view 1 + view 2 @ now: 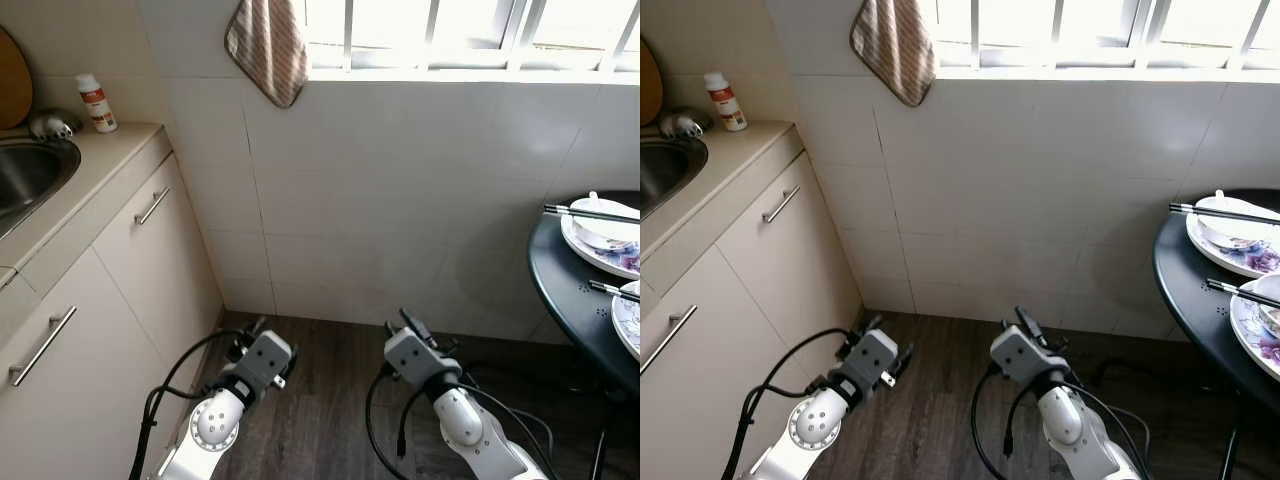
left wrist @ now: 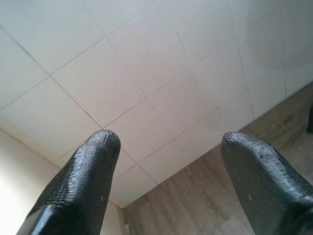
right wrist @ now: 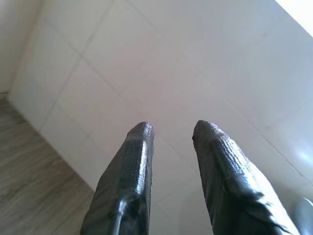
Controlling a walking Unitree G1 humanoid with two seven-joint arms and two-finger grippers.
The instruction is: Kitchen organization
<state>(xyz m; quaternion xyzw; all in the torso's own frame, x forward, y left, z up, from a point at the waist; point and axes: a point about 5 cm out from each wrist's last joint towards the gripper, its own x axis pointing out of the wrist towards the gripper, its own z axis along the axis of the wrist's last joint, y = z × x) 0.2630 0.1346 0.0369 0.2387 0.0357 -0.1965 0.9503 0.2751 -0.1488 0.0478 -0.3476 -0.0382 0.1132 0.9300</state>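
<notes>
On your far left, the counter [image 1: 105, 150] carries a steel sink [image 1: 25, 175] near its left edge, and a small white bottle with an orange label [image 1: 97, 103] stands at the back edge against the tiled wall [image 1: 400, 200], with a small rounded grey object [image 1: 52, 125] just beside it. Below the counter you see cream cabinet fronts with bar handles [image 1: 152, 206]. A striped cloth [image 1: 268, 48] hangs on the wall next to the bright window [image 1: 470, 35].

High over the wooden floor [image 1: 330, 400], your left gripper [image 2: 166, 142] points at the base of the wall, holding nothing, its jaws spread wide. Your right gripper [image 3: 171, 129] hangs near it, also aimed at the wall, its jaws only slightly parted and empty.

On your right stands a round black table [image 1: 570, 290]. Near its back edge a patterned plate [image 1: 600, 250] holds a white bowl [image 1: 608, 228] with a spoon in it and dark chopsticks [image 1: 590, 212] laid across. A second plate [image 1: 628, 320] sits at the right edge with another pair of chopsticks [image 1: 612, 291].
</notes>
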